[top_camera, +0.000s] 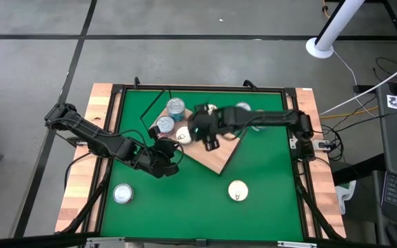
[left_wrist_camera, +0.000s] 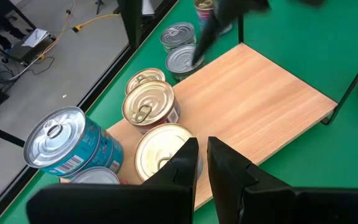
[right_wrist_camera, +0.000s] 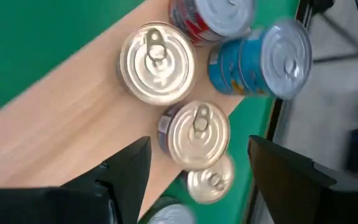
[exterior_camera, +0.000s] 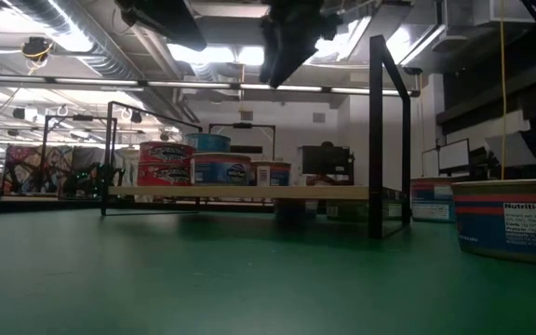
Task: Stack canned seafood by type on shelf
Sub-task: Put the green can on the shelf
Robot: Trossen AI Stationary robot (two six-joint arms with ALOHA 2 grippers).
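High view: shelf point(top_camera: 216, 157) angled mid-mat on green mat point(top_camera: 267, 179), tins clustered at its left corner, blue-sided stack point(top_camera: 176, 107) at the far end; left gripper point(top_camera: 165, 164) hovering just off the shelf's near-left edge, right gripper point(top_camera: 209, 138) above the board beside the tins; loose tins on the mat, one near-left point(top_camera: 122, 194), one near-right point(top_camera: 237, 191), others beyond the shelf's far-right edge. Low view: board raised on dark legs, red and blue labelled tins point(exterior_camera: 194, 163) on top, another tin point(exterior_camera: 510, 221) close at right. Left wrist view: fingers point(left_wrist_camera: 185, 163) clenched together, empty, over a gold-lidded tin point(left_wrist_camera: 160, 149). Right wrist view: jaws spread wide, holding nothing, above a gold-lidded tin point(right_wrist_camera: 197, 135) at the shelf edge.
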